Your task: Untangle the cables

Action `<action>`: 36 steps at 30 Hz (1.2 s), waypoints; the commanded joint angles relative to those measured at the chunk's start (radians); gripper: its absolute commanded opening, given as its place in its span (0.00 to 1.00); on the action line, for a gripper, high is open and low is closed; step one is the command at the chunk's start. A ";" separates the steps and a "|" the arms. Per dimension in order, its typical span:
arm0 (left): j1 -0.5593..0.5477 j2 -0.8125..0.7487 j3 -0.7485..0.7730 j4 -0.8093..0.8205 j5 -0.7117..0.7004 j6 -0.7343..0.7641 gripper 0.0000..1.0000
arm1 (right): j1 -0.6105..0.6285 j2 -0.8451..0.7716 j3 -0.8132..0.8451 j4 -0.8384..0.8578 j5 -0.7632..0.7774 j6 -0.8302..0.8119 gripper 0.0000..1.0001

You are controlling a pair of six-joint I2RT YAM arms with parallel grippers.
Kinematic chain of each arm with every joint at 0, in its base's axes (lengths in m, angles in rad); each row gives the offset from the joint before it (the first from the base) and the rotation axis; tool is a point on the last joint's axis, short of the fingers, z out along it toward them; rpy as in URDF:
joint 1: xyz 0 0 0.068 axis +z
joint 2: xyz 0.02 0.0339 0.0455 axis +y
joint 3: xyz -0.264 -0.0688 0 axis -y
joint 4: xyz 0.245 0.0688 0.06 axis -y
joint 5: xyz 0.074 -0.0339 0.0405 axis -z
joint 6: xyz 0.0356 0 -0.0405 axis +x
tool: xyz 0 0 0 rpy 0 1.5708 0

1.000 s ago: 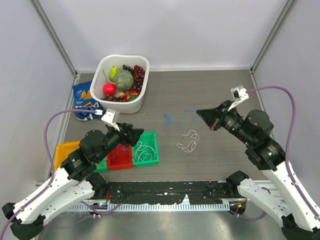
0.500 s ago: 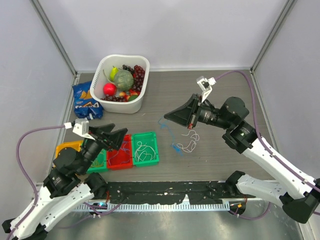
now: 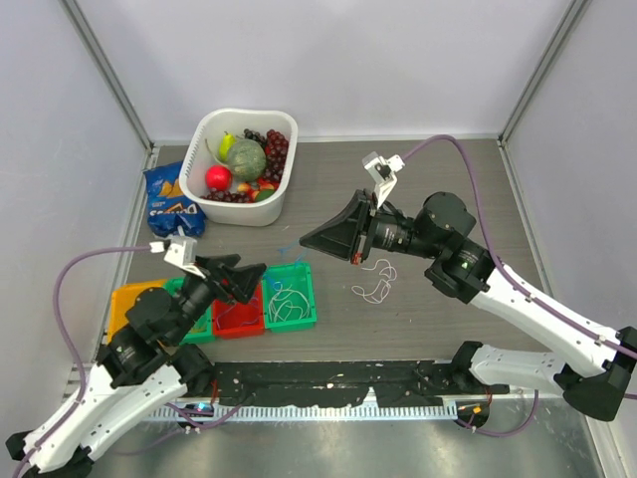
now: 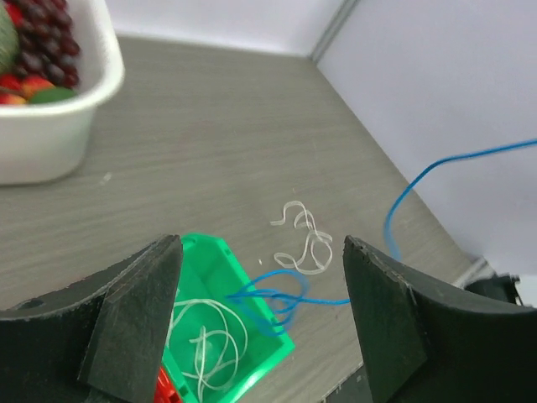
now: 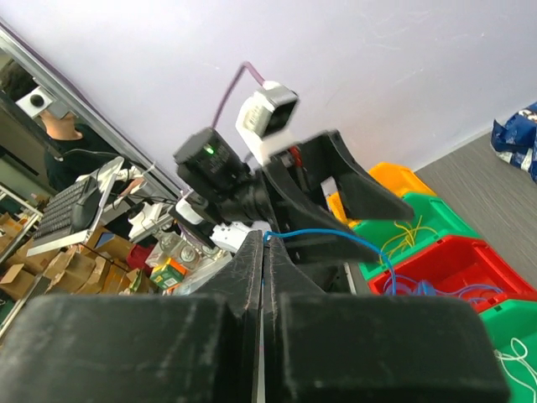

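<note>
My right gripper (image 3: 307, 240) is shut on one end of a thin blue cable (image 5: 336, 235) and holds it in the air over the bins. In the right wrist view (image 5: 264, 239) the cable arcs down in front of the red bin (image 5: 453, 269). My left gripper (image 3: 244, 271) is open and empty above the red bin (image 3: 237, 311). In the left wrist view (image 4: 262, 252) the blue cable (image 4: 285, 298) loops between its fingers without touching them. A white cable (image 3: 375, 280) lies loose on the table. More white cables (image 4: 201, 336) lie in the right green bin (image 3: 292, 311).
A white bowl of fruit (image 3: 284, 194) stands at the back left with a blue chip bag (image 3: 169, 204) beside it. An orange bin (image 3: 127, 299) and a green bin with yellow cables (image 5: 403, 235) sit left of the red bin. A black strip runs along the table's near edge.
My right gripper has moved left with the blue cable, lifting it off the table and over the bins. My left arm has shifted a little to the left, still open.
</note>
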 commanded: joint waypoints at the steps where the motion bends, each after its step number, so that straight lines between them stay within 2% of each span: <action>1: 0.002 0.048 -0.080 0.174 0.191 -0.037 0.82 | 0.009 -0.010 0.064 0.084 0.000 0.014 0.01; 3: 0.000 0.079 -0.107 0.285 0.314 -0.039 0.81 | 0.008 -0.014 0.069 0.067 -0.002 0.014 0.01; 5: 0.002 0.102 -0.118 0.365 0.372 -0.042 0.81 | 0.008 -0.022 0.072 0.038 0.006 0.005 0.01; 10: 0.000 0.131 -0.077 0.440 0.373 0.001 0.85 | 0.009 -0.060 0.046 -0.025 0.021 -0.024 0.01; 12: 0.002 0.162 -0.046 0.446 0.362 0.015 0.99 | 0.008 -0.068 0.029 -0.022 0.011 -0.021 0.01; 19: 0.002 0.309 0.061 0.455 0.353 0.094 1.00 | 0.011 -0.073 -0.003 0.015 -0.048 0.010 0.01; 24: 0.002 0.383 0.117 0.514 0.452 0.137 0.99 | 0.014 -0.064 -0.002 0.024 -0.062 0.016 0.01; 26: 0.002 0.415 0.138 0.526 0.489 0.150 0.82 | 0.017 -0.059 -0.002 0.034 -0.068 0.023 0.01; 28: 0.000 0.438 0.152 0.538 0.514 0.147 0.53 | 0.017 -0.057 -0.005 0.036 -0.068 0.026 0.01; 30: 0.002 0.459 0.167 0.532 0.529 0.147 0.19 | 0.017 -0.062 -0.002 -0.002 -0.042 0.008 0.01; 31: 0.002 0.467 0.176 0.523 0.526 0.142 0.07 | 0.017 -0.065 0.003 -0.034 -0.017 -0.021 0.01; 32: 0.002 0.472 0.183 0.512 0.509 0.131 0.00 | 0.017 -0.068 0.018 -0.118 0.047 -0.045 0.09; 33: 0.002 0.476 0.190 0.506 0.491 0.104 0.00 | 0.017 -0.070 0.024 -0.161 0.129 -0.084 0.16; 34: 0.002 0.478 0.196 0.503 0.465 0.079 0.00 | 0.017 -0.073 0.035 -0.268 0.188 -0.105 0.36; 35: 0.002 0.481 0.201 0.503 0.440 0.046 0.00 | 0.017 -0.073 0.037 -0.309 0.295 -0.136 0.45; 36: 0.000 0.481 0.209 0.500 0.408 0.000 0.00 | 0.017 -0.068 0.034 -0.384 0.335 -0.144 0.59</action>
